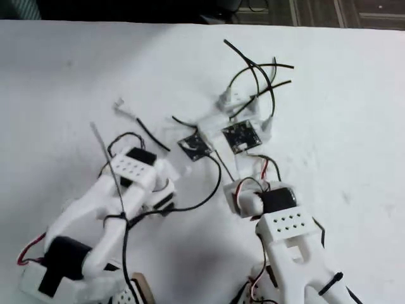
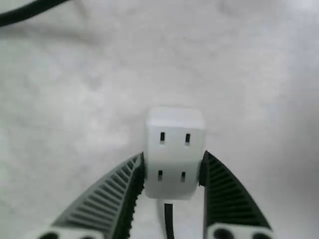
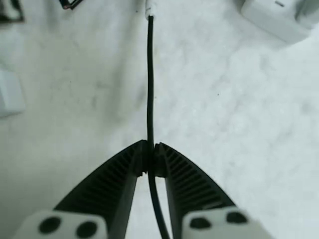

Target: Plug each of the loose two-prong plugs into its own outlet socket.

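- Left gripper (image 2: 172, 158) clamps the outlet socket (image 2: 174, 124); it may twist when you push.
- Right gripper (image 3: 151, 155) pinches only black cord (image 3: 149, 84); the free end could swing off-slot.

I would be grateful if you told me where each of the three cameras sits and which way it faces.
High view: fixed above the table, looking down; the left arm and the right arm both show.
Left wrist view: on the left arm's wrist, looking along the left gripper, shut on a white outlet socket.
Right wrist view: on the right arm's wrist, looking along the right gripper, shut on a black cable.
Shared: the white table shows in all three.
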Robot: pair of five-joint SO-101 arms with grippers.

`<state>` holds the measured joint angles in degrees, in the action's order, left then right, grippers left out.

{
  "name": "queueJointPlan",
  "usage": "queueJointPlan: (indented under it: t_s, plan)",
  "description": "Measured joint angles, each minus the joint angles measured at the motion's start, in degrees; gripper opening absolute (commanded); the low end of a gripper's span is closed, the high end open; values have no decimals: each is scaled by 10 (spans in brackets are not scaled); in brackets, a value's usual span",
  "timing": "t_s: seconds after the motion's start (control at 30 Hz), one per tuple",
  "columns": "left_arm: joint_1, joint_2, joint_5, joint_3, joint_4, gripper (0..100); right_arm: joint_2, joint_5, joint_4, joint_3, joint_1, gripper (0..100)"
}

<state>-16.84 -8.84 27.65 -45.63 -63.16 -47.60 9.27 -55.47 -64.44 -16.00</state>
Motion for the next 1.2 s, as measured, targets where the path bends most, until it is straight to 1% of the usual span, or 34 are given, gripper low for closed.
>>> queueJointPlan:
  t_s: [0.1,0.27,0.4,0.47,0.53,0.63,0.8,0.9,1.0,1.1,1.2]
  plan:
    - [0,19,0,24,-1,65,0,0,0,0,5,18]
    - [0,40,-47,58,0,68,0,0,0,0,6,18]
    - [-10,40,-64,61,-3,144,0,0,0,0,6,18]
    - [-8,40,-79,65,-19,186,0,0,0,0,6,18]
    - [-7,39,-85,65,-25,204,0,0,0,0,6,18]
    - [-9,10,-88,65,-52,207,0,0,0,0,6,18]
    - [-2,-116,-91,65,-105,207,0,0,0,0,6,18]
    - [33,-199,-91,65,-138,207,0,0,0,0,6,21]
    - [98,-265,-91,62,-164,205,0,0,0,0,6,21]
    - [175,-321,-72,20,-161,203,0,0,0,2,6,21]
    - [249,-376,-67,-60,-120,203,2,1,-5,36,5,21]
